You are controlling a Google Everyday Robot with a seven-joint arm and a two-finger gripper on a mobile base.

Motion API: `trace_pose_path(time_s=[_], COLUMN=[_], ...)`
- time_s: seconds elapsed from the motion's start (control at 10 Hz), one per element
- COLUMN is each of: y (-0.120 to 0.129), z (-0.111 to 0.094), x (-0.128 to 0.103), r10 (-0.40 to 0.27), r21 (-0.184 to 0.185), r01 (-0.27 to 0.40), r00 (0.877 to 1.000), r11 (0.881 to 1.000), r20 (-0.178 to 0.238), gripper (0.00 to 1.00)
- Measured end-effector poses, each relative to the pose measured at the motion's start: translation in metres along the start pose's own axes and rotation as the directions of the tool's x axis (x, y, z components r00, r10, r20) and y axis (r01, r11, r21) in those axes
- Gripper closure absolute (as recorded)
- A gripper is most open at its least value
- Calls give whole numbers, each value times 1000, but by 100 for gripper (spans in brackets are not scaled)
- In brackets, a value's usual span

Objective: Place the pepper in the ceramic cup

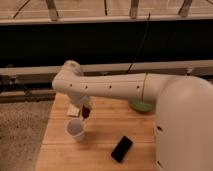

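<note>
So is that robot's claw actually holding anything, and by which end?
Yes: the gripper, just above the ceramic cup, is shut on the pepper. It holds the upper end; the rest hangs down.

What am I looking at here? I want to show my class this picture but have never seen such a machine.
The big white shape is a robot arm reaching over a wooden table. The one camera looks down on the table; where it is mounted is not on record. At the arm's tip, its end effector is shut on a small dark red pepper, just above and beside a white ceramic cup. Also on the table: a black phone, a green bowl partly hidden by the arm, and a small pale block.
</note>
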Motion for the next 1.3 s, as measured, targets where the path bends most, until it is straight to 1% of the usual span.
trace_pose_path(time_s=[0.3,0.5,1.3], y=[-10,-29,-39], z=[-1,0,5], x=[-6,-14,-22], r10=[-27,-53,-84], r21=[1,12,28], r01=[27,53,84], r00=[1000,999,996], r11=[1000,999,996], r20=[-5,-5,-11], gripper=[96,96,96])
